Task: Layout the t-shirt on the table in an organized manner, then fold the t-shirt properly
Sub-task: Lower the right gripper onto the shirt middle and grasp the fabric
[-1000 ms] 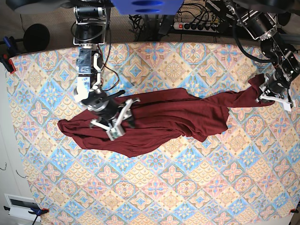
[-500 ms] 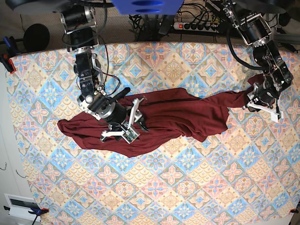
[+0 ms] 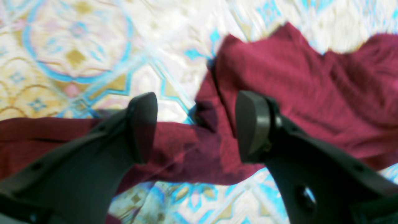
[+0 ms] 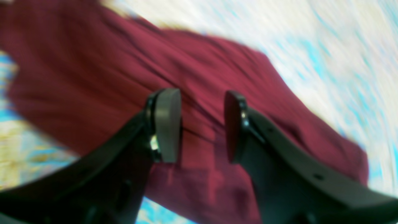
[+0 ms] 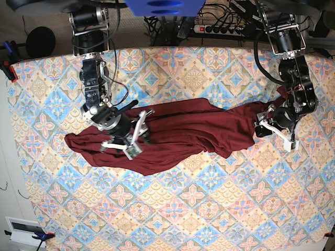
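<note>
The maroon t-shirt (image 5: 183, 130) lies crumpled in a long band across the middle of the patterned table (image 5: 209, 209), one sleeve trailing to the right. My right gripper (image 5: 131, 138) hovers over the shirt's left part; in the right wrist view this gripper (image 4: 200, 124) is open with cloth (image 4: 93, 77) below it and nothing between the fingers. My left gripper (image 5: 269, 130) sits at the right sleeve. The left wrist view shows that gripper (image 3: 196, 124) partly open above the sleeve fabric (image 3: 295, 87), holding nothing.
A power strip and cables (image 5: 220, 29) lie beyond the table's far edge. Clamps (image 5: 8, 68) hold the cloth at the left corner. A white box (image 5: 23, 230) sits off the near left corner.
My left gripper opened and let the sleeve drop, moving left and toward the front from the right edge. My right gripper shifted a little over the shirt and stayed open.
</note>
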`<state>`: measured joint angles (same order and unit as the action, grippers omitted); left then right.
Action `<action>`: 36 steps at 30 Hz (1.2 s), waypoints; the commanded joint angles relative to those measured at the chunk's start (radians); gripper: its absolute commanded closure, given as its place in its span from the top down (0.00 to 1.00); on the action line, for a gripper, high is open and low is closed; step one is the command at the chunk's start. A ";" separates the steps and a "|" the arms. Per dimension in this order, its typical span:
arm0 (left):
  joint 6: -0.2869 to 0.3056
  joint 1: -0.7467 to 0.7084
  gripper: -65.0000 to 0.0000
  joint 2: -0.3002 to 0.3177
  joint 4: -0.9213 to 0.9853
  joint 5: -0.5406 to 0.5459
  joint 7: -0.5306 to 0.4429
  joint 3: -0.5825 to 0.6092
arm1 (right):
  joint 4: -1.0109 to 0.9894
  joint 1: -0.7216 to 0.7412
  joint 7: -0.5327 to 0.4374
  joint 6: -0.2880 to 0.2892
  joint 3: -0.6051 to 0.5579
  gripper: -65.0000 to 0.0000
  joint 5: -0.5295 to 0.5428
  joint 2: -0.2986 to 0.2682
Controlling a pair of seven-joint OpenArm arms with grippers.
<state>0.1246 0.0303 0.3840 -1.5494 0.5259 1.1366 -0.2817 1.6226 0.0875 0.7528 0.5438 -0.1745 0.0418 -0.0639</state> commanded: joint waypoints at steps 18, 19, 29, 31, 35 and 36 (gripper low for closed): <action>-0.004 0.038 0.60 0.076 -0.018 0.007 -0.014 0.143 | 0.026 -0.012 -0.039 0.012 -0.007 0.35 0.031 0.055; -0.004 0.036 0.60 0.076 -0.018 0.007 -0.014 0.141 | 0.026 -0.012 -0.039 0.012 -0.009 0.35 0.031 0.055; -0.003 0.006 0.60 0.126 -0.024 0.009 -0.011 0.141 | 0.017 -0.005 -0.039 0.009 -0.076 0.35 0.031 0.055; -0.003 -0.022 0.60 0.154 -0.038 0.010 -0.011 0.143 | 0.017 0.011 -0.036 0.009 -0.076 0.35 0.031 0.055; -0.003 -0.079 0.60 0.198 -0.109 0.013 -0.011 0.143 | 0.015 0.056 -0.029 0.008 -0.076 0.35 0.031 0.055; -0.003 -0.089 0.60 0.206 -0.124 0.012 -0.011 0.143 | 0.012 0.062 -0.029 0.008 -0.076 0.35 0.031 0.055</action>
<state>0.1215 -0.0700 0.5785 -1.6562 0.5312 1.1393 -0.1345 1.6211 0.1364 0.7456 0.5472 -0.2504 0.0559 -0.0139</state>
